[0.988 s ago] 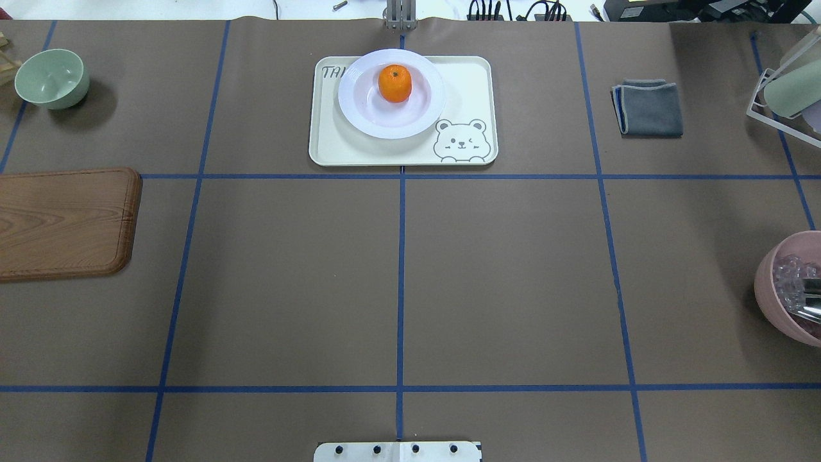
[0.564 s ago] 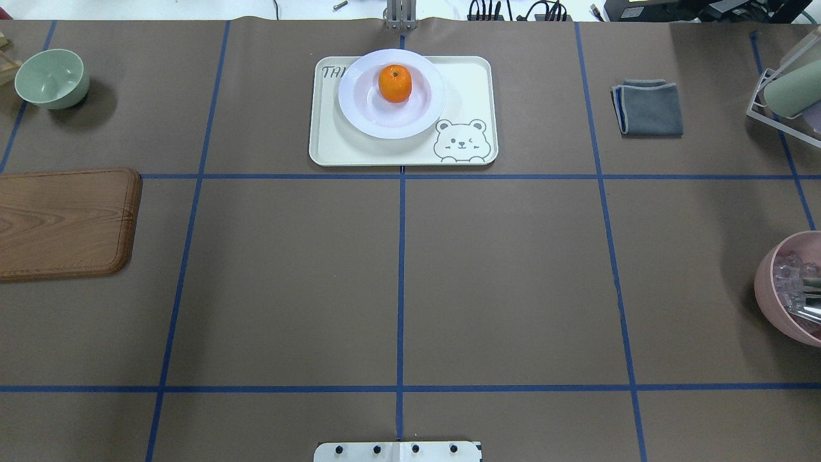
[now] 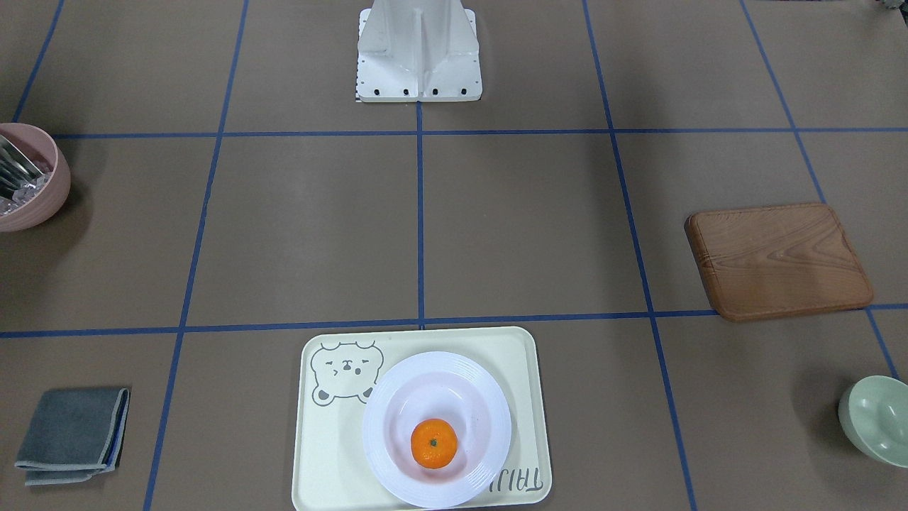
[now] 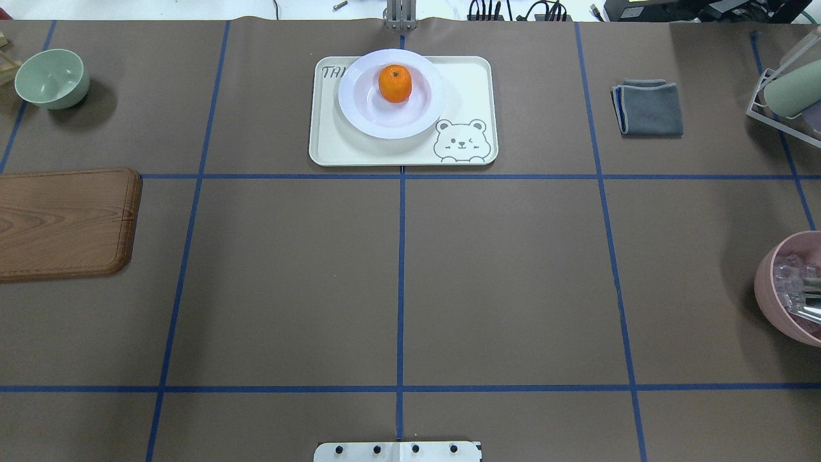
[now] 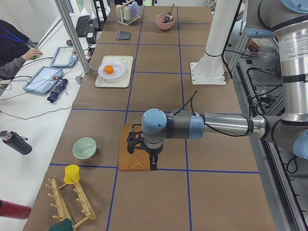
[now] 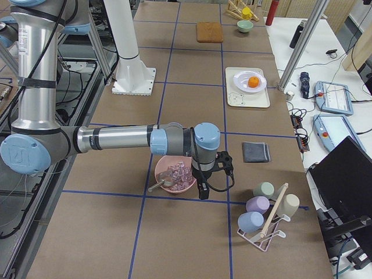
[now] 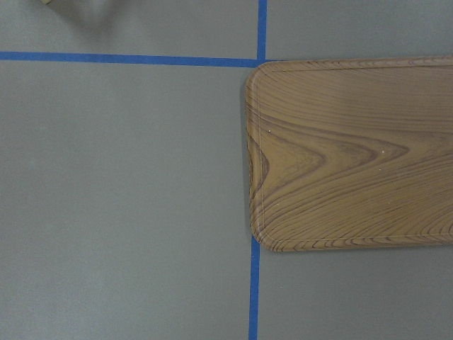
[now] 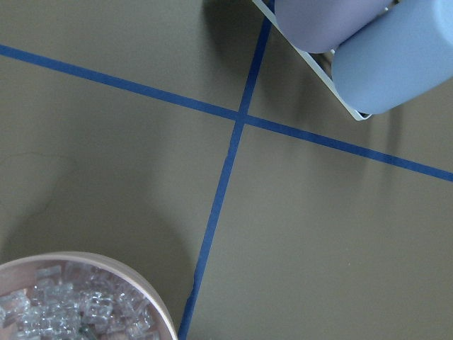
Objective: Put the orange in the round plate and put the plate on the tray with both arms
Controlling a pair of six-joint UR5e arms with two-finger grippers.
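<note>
The orange (image 4: 395, 83) lies in the middle of the white round plate (image 4: 391, 125). The plate stands on the cream bear tray (image 4: 333, 151) at the table's far centre, and nothing touches it. The front-facing view shows the same orange (image 3: 434, 443), plate (image 3: 386, 461) and tray (image 3: 319, 454). Only the side views show the grippers. My left gripper (image 5: 153, 164) hangs over the wooden board's corner and my right gripper (image 6: 202, 192) hangs beside the pink bowl. Both are far from the tray, and I cannot tell whether either is open or shut.
A wooden board (image 4: 64, 221) and a mint bowl (image 4: 51, 78) lie at the left. A folded grey cloth (image 4: 649, 108), a cup rack (image 4: 789, 90) and a pink bowl (image 4: 770, 289) of clear pieces are at the right. A person sits at tablets beyond the far edge.
Orange, plate and tray have stayed put. At the overhead view's right edge, the look of the cup rack and of the pink bowl's contents has shifted slightly.
</note>
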